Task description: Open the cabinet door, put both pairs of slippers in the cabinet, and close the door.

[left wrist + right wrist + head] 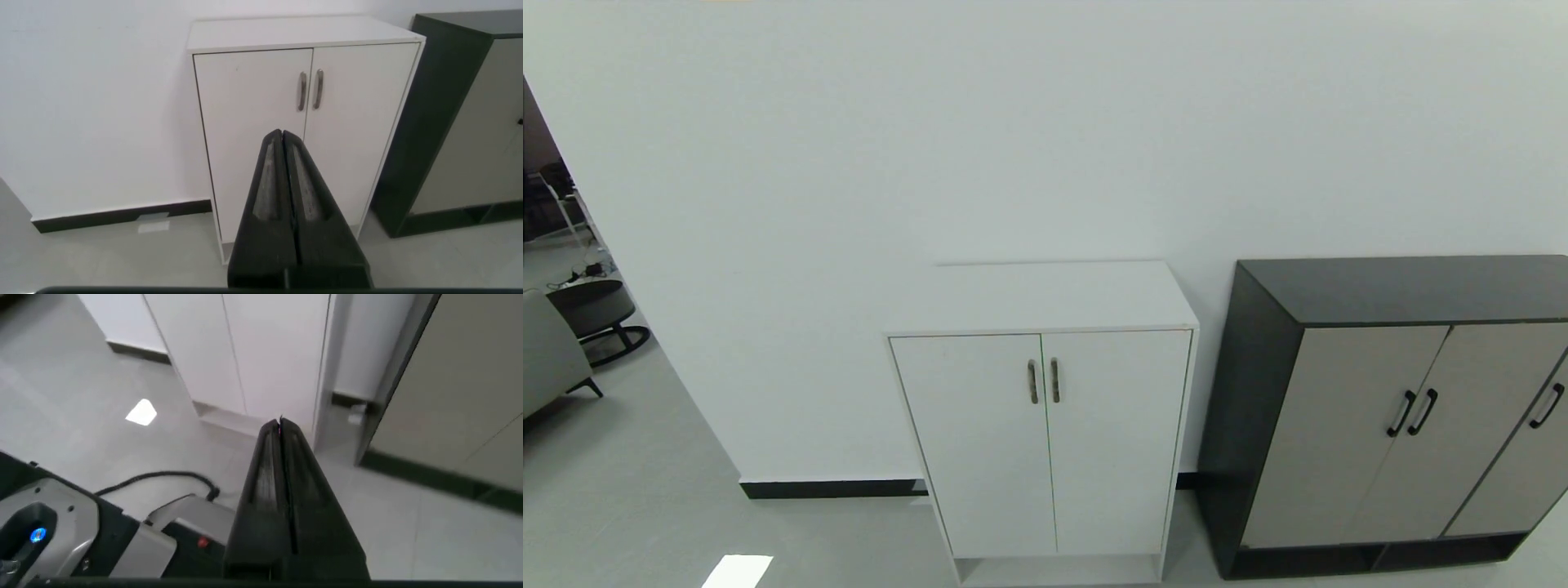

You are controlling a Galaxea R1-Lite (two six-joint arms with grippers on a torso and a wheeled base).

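Well, at the far left a pale armchair (543, 359) and a low dark round table (592, 310) stand on the grey floor (629, 490), well apart from the cabinet. A bright patch of light (737, 570) lies on the floor nearer me. A black skirting strip (833, 488) runs along the foot of the white wall (849, 163) up to the white cabinet (1045, 302), which stands against that wall. Its left door (980, 441) and right door (1115, 441) are both flat shut, their two upright handles (1044, 380) side by side at the middle seam.

My left gripper (283, 135) points at those doors from a way back, fingers pressed together on nothing. My right gripper (280, 425) hangs low over the floor, also pinched closed and empty.

Just right of the white cabinet stands a dark cabinet (1258, 392) with grey doors, a narrow gap between them.
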